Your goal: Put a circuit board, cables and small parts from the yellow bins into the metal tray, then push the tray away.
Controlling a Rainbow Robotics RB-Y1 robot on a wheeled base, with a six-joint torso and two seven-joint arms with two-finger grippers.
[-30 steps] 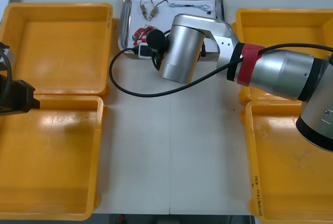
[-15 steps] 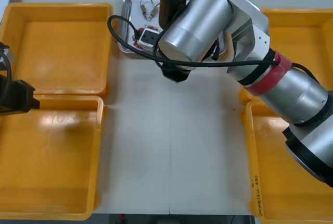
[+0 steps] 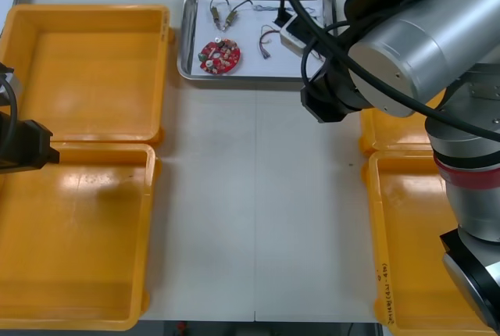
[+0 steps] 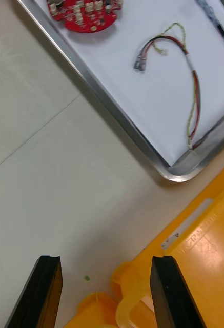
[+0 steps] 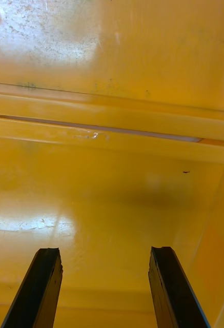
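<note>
**Left side.** The left gripper (image 5: 105,251) hangs over the near left yellow plastic bin (image 3: 78,151). Its two black fingers (image 5: 46,279) stand spread apart and pinch nothing; the bin's yellow floor lies beneath them. The far left yellow plastic bin (image 3: 86,9) sits just beyond, the two rims side by side.

**Centre.** The rectangular metal tray with a white inside (image 3: 183,39) lies at the far edge of the light table (image 3: 258,211), between the two far bins. Contents, left to right:
- A round red circuit board (image 3: 219,55) lies flat in the tray's near left part.
- A thin black cable (image 3: 234,1) lies beyond the board, toward the far left corner.
- A red and yellow cable (image 4: 194,92) lies beside the board but apart from it. It curves toward the tray's near right corner.
- A twisted blue and white cable (image 4: 217,20) lies along the far side.

The silver right arm (image 3: 422,47) reaches across the tray's right rim.

**Right side.** The right gripper (image 4: 106,259) hovers above the table just off the tray's near right corner. Its fingers are wide apart with nothing held. Beneath them are the table surface and the rim of the far right yellow plastic bin (image 3: 383,133). The near right yellow plastic bin (image 3: 414,258) lies closer to the robot.
</note>
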